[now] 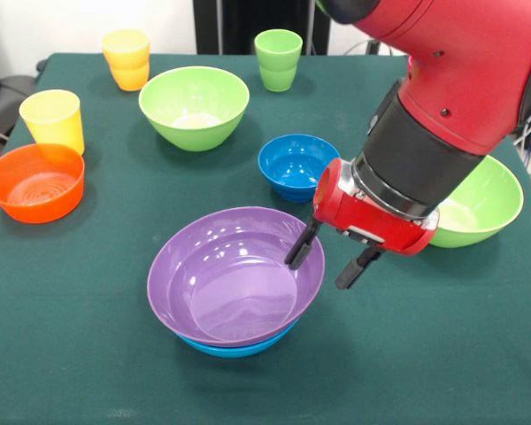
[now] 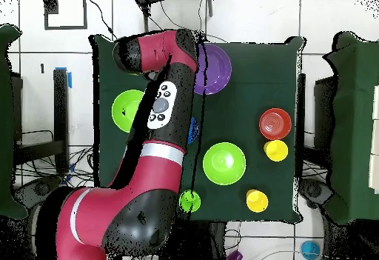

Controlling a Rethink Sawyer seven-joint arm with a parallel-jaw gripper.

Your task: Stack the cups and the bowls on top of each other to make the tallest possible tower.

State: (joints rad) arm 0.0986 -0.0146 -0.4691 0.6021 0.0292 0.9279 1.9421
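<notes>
At the rim of the wide purple bowl, the Sawyer's gripper hangs with its two black fingers spread and holding nothing, one finger touching or just over the bowl's edge, the other outside it above the green tablecloth. Beneath the purple bowl sits the large blue bowl, only a sliver of its rim showing, and this two-bowl nest is the whole of the tower so far; by that count the build looks barely begun. Just behind the gripper stands the small blue bowl, apart from the stack. Close on the gripper's other side, partly hidden by the arm's wrist, lies one large light green bowl. Farther off rests the second large light green bowl, and well away across the purple bowl sits the small orange bowl with the yellow cup touching or just behind it. Farthest back stand the orange-yellow cup and the light green cup; both show a ridge that may mean two cups nested, though that cannot be told. A red cup cannot be made out in the front view. Four bowls and every cup remain to go on.
</notes>
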